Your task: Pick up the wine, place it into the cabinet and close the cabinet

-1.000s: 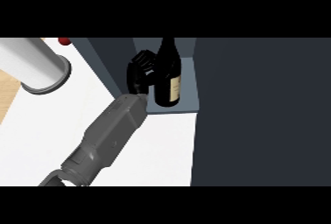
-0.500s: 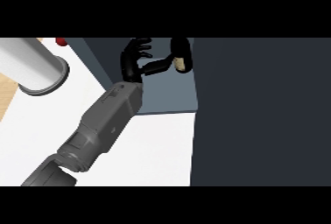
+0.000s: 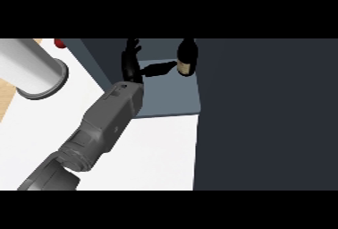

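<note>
- White counter [image 3: 158,147] fills my view below one grey forearm.
- One dark cabinet door [image 3: 264,112] right of the hand hides everything behind it.
- One hand [image 3: 134,64], fingers spread wide, holding nothing.
- One wine [image 3: 187,57] stands on the cabinet shelf [image 3: 171,96], just right of its thumb, neck cut off.

- One forearm [image 3: 105,120] is seen, cased in smooth mid-grey panels with rounded edges.
- A darker seam is shown between the upper casing and a bulkier grey segment [image 3: 56,176] near the lower edge.
- A small square recess is marked near the wrist.
- The hand [image 3: 131,67] is finished in glossy black, with slender fingers and a thumb.
</note>
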### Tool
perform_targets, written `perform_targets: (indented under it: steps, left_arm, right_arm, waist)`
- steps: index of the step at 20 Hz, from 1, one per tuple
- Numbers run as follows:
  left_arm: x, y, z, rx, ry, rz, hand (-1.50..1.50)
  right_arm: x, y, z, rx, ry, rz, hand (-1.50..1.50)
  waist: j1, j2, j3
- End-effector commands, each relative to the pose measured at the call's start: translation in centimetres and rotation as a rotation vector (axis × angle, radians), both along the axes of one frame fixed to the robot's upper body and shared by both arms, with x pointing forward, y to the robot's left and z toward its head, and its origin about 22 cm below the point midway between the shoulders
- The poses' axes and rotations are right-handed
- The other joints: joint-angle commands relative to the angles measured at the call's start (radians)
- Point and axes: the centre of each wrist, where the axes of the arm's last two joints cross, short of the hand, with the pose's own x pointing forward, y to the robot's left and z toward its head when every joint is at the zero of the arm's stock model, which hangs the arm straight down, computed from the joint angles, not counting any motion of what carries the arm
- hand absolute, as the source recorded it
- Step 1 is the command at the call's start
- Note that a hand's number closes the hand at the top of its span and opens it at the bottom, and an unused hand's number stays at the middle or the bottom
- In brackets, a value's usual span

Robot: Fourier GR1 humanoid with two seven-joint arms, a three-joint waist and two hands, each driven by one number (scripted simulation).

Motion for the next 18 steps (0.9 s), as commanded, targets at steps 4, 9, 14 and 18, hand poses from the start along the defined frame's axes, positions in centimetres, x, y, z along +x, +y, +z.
perform_targets:
  steps: [4,9,14,18]
  left_arm:
    - [0.4,3.2,-0.5,0.066,0.002,0.051,-1.5]
    - [0.5,3.5,-0.3,0.065,-0.033,0.017,-1.5]
    - [0.2,2.6,-0.6,0.034,-0.1,-0.106,-1.5]
    - [0.0,0.3,-0.1,-0.019,-0.14,-0.15,-1.5]
  right_arm:
    - [-2.3,-0.7,1.7,0.068,-0.031,0.059,-1.5]
    - [-1.8,-0.2,2.1,0.059,-0.043,0.051,-1.5]
    - [-2.9,-0.9,2.0,0.056,-0.036,0.043,-1.5]
    - [-4.0,-0.9,3.4,0.04,-0.05,0.069,-1.5]
  waist:
    - [0.002,0.007,-0.002]
    - [0.002,0.012,-0.003]
    - [0.025,-0.003,-0.002]
    - [0.025,-0.005,-0.003]
